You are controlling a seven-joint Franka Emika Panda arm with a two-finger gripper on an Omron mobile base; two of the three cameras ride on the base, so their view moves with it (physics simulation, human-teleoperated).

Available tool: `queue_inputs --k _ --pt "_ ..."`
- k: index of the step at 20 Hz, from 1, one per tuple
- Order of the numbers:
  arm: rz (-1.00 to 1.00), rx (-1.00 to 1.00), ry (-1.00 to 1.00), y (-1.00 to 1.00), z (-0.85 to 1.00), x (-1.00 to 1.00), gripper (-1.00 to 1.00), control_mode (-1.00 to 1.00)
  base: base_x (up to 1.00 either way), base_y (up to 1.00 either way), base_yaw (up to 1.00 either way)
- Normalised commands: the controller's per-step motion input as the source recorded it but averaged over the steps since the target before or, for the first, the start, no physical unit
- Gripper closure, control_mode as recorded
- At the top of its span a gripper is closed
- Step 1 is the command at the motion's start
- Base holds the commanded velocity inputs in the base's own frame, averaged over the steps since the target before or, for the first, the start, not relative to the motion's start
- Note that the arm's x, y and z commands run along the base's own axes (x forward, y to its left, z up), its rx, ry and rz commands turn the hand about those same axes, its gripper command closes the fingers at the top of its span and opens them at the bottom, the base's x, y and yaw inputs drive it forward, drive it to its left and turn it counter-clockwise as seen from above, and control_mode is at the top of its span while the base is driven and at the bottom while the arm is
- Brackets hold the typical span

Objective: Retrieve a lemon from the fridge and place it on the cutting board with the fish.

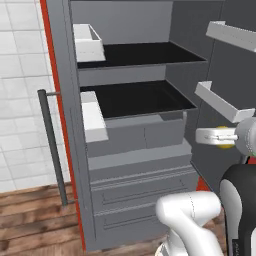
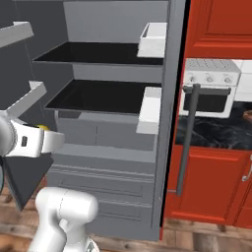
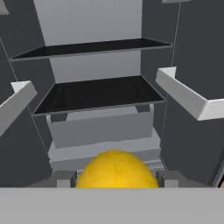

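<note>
- The lemon point(image 3: 116, 169) is a smooth, bright-yellow rounded fruit with a faintly dimpled skin, shaded more orange toward its lower edge in the hand view.
- It sits between the two dark finger tips of the gripper point(image 3: 116, 178), one tip on each side and touching it; the jaws stand partly apart, closed on the fruit.
- In the left base view the lemon point(image 1: 224, 136) shows as a small yellow patch behind the white fingers of the gripper point(image 1: 212, 136), at the right of the picture, in front of the open fridge point(image 1: 135, 150) and below the lower white bin of its right door.
- In the right base view only a sliver of the lemon point(image 2: 43, 128) peeks above the white gripper point(image 2: 51, 141), at the left, near the fridge point(image 2: 108, 138) front and level with its grey inner drawers.
- The fruit is held in the air outside the shelves, nearer than the two black shelves, which lie bare.
- The fridge stands with both doors open: white bins hang on each door, and long dark bar handles run down the door edges.
- To the right of the fridge stand red cabinets and a white toaster oven point(image 2: 210, 93) on a dark counter.
</note>
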Motion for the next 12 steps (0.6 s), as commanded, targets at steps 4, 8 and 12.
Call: queue_inputs --k 4,8,12 --pt "0.0 0.0 0.0 0.0 0.0 0.0 1.0 1.0 -0.72 -0.06 -0.05" --pt "0.0 0.0 0.0 0.0 0.0 0.0 1.0 1.0 -0.57 -0.24 -0.18" --pt "0.0 0.0 0.0 0.0 0.0 0.0 1.0 1.0 -0.57 -0.35 -0.31"
